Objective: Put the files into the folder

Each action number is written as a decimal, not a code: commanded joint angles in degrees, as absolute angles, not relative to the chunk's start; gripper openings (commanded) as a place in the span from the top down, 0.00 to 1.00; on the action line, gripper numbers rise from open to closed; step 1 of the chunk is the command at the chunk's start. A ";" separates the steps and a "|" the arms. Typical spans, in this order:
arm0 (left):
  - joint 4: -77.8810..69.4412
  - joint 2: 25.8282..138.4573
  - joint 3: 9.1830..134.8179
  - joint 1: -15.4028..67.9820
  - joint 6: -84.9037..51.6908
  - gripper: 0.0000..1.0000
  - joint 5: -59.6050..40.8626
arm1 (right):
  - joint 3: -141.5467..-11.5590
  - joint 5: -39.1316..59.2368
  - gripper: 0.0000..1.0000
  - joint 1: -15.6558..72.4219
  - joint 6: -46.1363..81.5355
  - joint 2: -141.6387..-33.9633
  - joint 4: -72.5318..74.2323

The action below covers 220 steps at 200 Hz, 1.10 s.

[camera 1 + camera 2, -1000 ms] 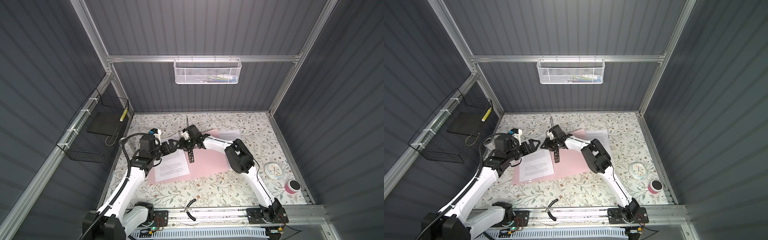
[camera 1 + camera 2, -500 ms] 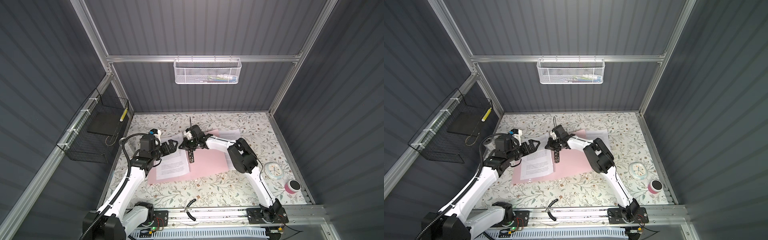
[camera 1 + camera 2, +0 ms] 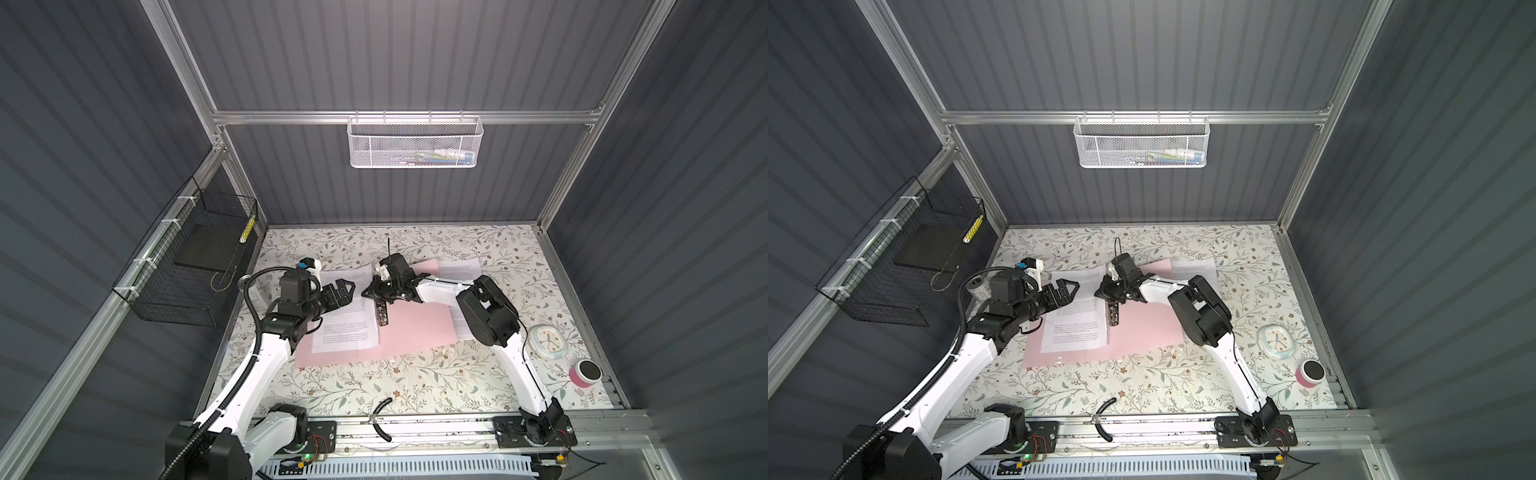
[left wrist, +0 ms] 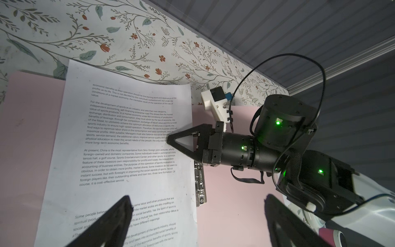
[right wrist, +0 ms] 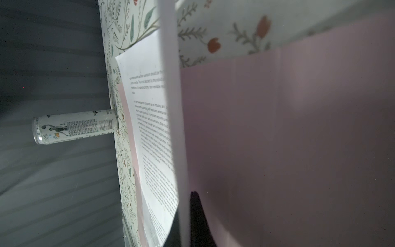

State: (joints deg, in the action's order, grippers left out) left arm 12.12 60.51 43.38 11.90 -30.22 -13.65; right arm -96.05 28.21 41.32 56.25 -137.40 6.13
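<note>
Left wrist view: right gripper (image 4: 170,141) stretched level, clamped on paper (image 4: 128,128) edge; left gripper (image 4: 197,200) spread wide, folder (image 4: 235,192) beneath.

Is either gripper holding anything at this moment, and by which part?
The right gripper is shut on the white printed paper sheet, pinching its long edge beside the dark metal clip bar. The left gripper is open and holds nothing.

Dark grey ribbed walls (image 3: 415,62) close the cell on three sides, braced by a pale aluminium frame (image 3: 399,117). At twelve o'clock a white mesh basket (image 3: 415,143) hangs from the crossbar. At nine o'clock a black wire basket (image 3: 178,291) hangs on the side wall. The bench (image 3: 415,382) wears a floral-print cover and is brightly lit.
</note>
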 commanded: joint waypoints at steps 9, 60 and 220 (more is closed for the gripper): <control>13.53 59.30 42.71 11.51 -29.80 0.03 -13.16 | -96.10 26.49 1.00 42.27 58.37 -135.58 9.73; 12.75 59.28 41.66 11.51 -30.33 0.03 -13.12 | -98.81 27.16 1.00 43.66 58.23 -137.67 7.80; 12.84 59.20 41.00 11.51 -29.62 0.03 -12.43 | -101.45 26.26 1.00 47.19 61.43 -141.28 6.66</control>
State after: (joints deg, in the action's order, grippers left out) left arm 12.38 60.10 41.71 11.90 -30.22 -12.97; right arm -99.79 26.76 46.33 60.60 -139.22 7.05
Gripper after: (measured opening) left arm 0.973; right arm 0.049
